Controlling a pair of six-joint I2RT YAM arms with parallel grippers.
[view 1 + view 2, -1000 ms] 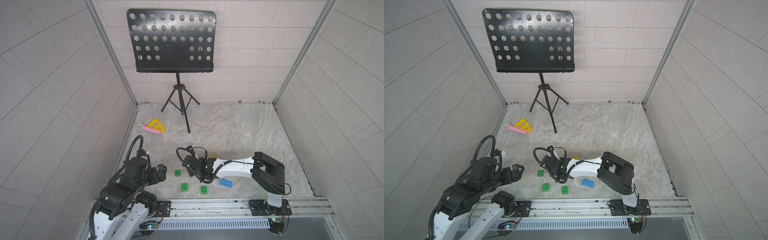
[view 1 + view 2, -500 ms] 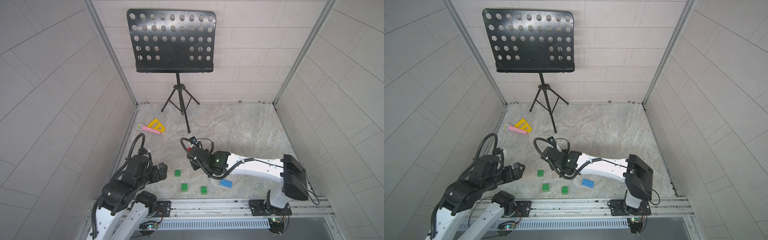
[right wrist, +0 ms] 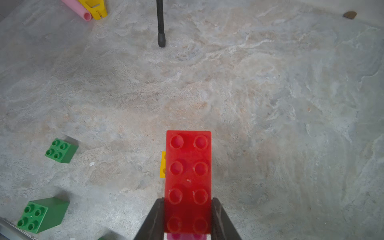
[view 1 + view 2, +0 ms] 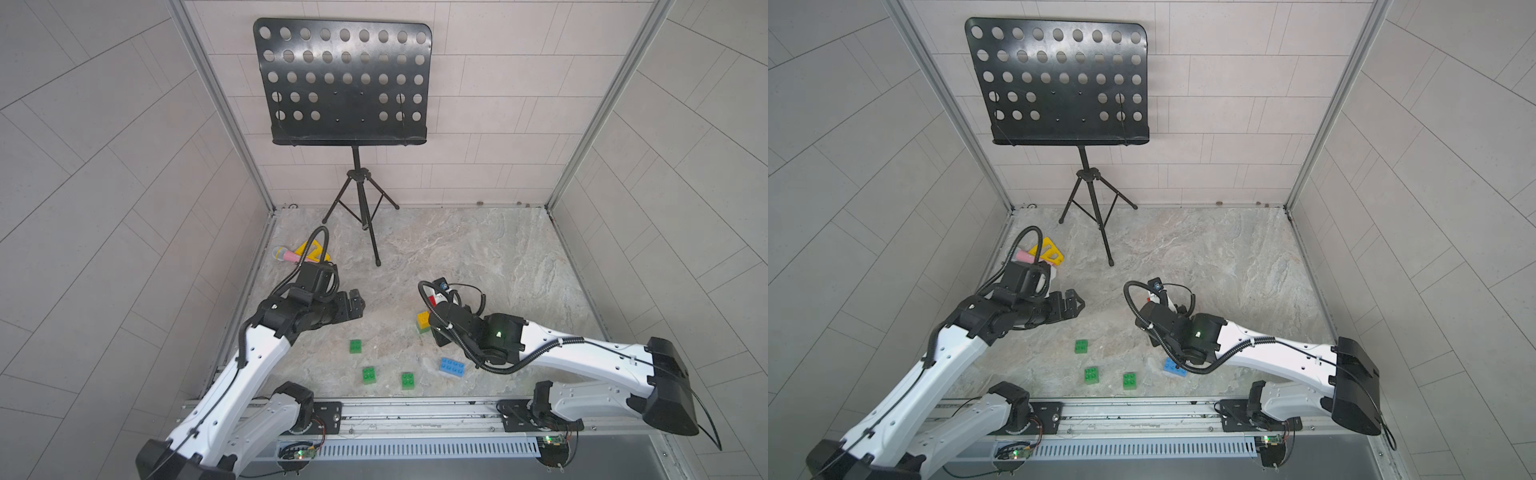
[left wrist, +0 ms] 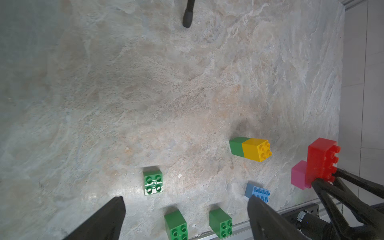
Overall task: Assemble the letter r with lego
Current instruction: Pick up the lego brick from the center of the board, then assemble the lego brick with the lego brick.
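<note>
Brick (image 3: 188,180), red, clamped in right tool (image 3: 188,202)

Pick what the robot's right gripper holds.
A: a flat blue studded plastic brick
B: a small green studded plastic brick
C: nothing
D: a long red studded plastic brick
D: in the right wrist view the right gripper is clamped on the sides of the long red studded plastic brick, which has a small pink plastic brick joined to its underside.

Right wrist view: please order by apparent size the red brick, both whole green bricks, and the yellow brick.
Red brick, largest, but closest to camera.
Nearer green brick.
Farther green brick; shorter, and also more distant.
Yellow brick, mostly hidden.
</note>
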